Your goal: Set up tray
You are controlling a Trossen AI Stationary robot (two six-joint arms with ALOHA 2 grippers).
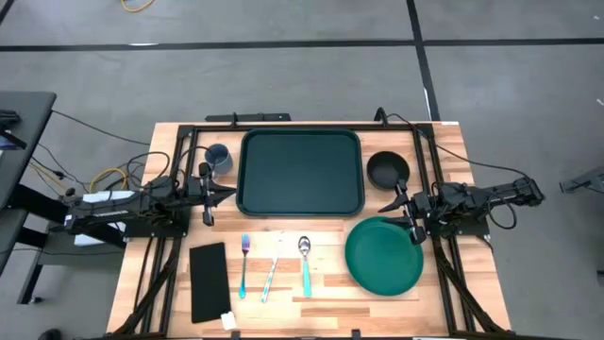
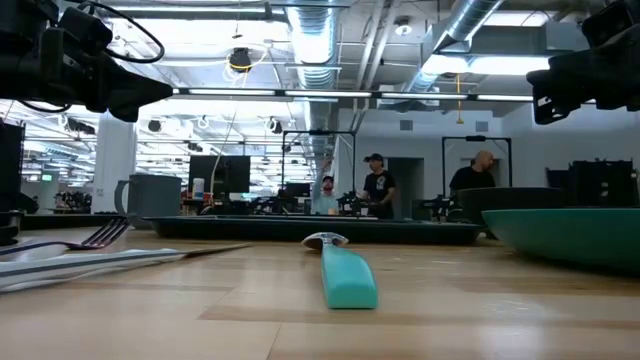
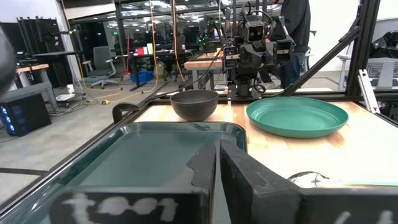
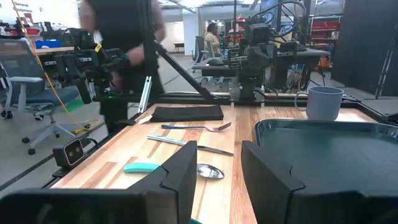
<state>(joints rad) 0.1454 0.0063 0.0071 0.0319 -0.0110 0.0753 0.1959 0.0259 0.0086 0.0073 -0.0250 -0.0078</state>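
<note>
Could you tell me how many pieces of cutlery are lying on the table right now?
3, in a row in front of the tray: the fork nearest the black rectangle, the knife in the middle, and the spoon nearest the green plate. None seem hidden.

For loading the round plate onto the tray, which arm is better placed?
Probably the right. Its pincer, fingers open, hovers right at the green plate's rim, between the plate and the dark bowl. The left pincer sits at the empty tray's opposite side, near the blue cup.
</note>
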